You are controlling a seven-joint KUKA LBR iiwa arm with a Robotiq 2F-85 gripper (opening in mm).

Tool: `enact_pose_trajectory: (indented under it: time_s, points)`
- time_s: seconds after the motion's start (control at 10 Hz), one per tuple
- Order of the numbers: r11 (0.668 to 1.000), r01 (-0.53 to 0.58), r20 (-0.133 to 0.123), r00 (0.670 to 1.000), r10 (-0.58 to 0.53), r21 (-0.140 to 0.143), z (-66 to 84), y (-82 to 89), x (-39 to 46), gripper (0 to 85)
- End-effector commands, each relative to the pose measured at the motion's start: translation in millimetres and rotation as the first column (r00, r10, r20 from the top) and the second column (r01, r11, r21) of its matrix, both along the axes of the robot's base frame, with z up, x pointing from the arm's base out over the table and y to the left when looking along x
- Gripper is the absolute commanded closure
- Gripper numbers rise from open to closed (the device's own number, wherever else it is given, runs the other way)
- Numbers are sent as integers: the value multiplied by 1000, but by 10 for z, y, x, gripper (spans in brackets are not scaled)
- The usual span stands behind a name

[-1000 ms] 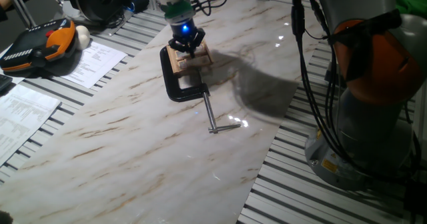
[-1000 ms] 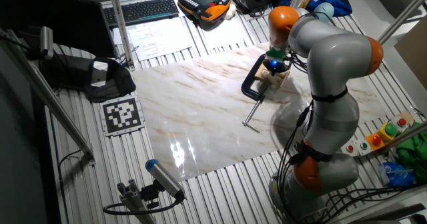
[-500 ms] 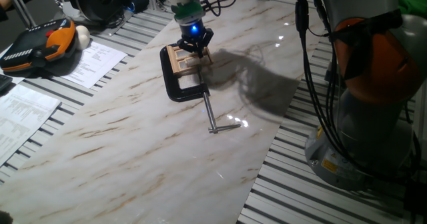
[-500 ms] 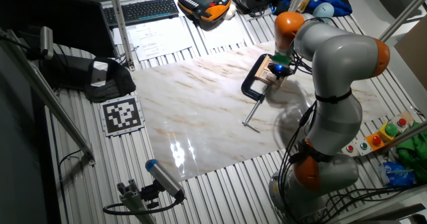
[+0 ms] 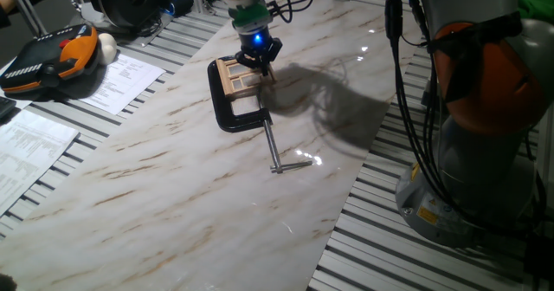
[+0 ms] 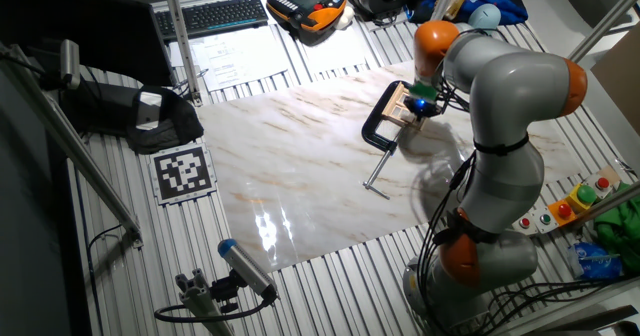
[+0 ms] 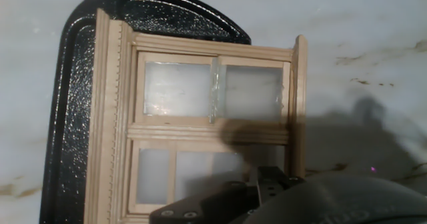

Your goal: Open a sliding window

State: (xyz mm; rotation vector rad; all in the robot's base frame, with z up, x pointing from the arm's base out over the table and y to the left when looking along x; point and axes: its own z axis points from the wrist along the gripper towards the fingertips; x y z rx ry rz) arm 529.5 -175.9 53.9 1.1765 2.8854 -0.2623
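The sliding window [image 5: 236, 77] is a small light-wood frame with several panes, lying flat on the marble board and held by a black C-clamp [image 5: 232, 116]. It also shows in the other fixed view [image 6: 399, 104]. In the hand view the window [image 7: 200, 127] fills the frame, with the clamp's black arc [image 7: 70, 117] around its left side. My gripper [image 5: 260, 64] stands with its tips down at the window's right edge, with its fingers together. In the hand view its dark fingertips [image 7: 270, 179] sit at the lower right part of the frame.
The clamp's screw and handle [image 5: 275, 152] stick out toward the board's middle. An orange-and-black pendant [image 5: 48, 59] and papers [image 5: 121, 79] lie at the left. A keyboard [image 6: 214, 14] and a printed marker [image 6: 182, 171] are in the other fixed view. My arm's base [image 5: 485, 118] stands at the right.
My gripper has moved from over the window's middle toward its right edge. The window and clamp have stayed in place.
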Motion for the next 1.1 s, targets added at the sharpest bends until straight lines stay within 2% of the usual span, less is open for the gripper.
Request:
enact_pose_trajectory:
  time_s: [0.0,1.0]
  points:
    - [1000,1,2,1000,-1,0,-14,-3,-5,850]
    - [1000,21,0,1000,-21,7,-99,19,24,850]
